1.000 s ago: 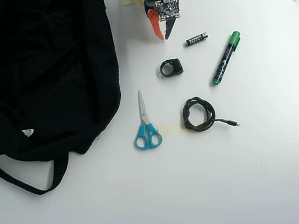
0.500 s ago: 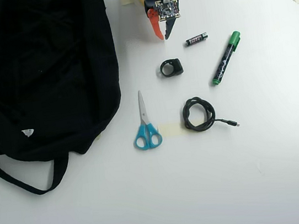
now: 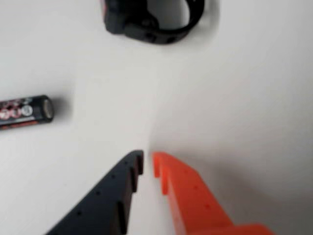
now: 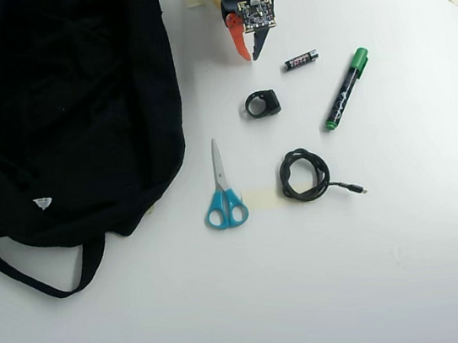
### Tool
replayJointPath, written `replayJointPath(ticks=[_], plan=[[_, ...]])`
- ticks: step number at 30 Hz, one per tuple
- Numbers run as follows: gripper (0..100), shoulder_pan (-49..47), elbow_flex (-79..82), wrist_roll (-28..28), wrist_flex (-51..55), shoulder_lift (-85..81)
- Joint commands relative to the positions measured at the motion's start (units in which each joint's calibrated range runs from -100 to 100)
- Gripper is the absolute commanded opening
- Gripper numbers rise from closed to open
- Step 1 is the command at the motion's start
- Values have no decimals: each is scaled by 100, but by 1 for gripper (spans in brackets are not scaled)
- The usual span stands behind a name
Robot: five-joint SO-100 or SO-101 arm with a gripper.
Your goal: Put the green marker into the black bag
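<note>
In the overhead view the green marker (image 4: 346, 89) lies slanted on the white table at the right, green cap toward the top. The black bag (image 4: 59, 118) fills the left side, its strap trailing below. My gripper (image 4: 250, 56) sits at the top centre, well left of the marker and right of the bag, its orange and black fingers nearly together with nothing between them. The wrist view shows the gripper (image 3: 147, 164) shut above bare table; the marker and bag are out of that view.
A black AAA battery (image 4: 301, 60) lies just right of the gripper, also seen as the battery (image 3: 25, 112). A black ring-shaped object (image 4: 262, 104) sits below it. Blue-handled scissors (image 4: 222, 189) and a coiled black cable (image 4: 305, 175) lie mid-table.
</note>
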Motion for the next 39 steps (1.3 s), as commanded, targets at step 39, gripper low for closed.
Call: replayJointPath(ticks=[39], plan=[[2, -310, -7572, -24, -4083, 7361]])
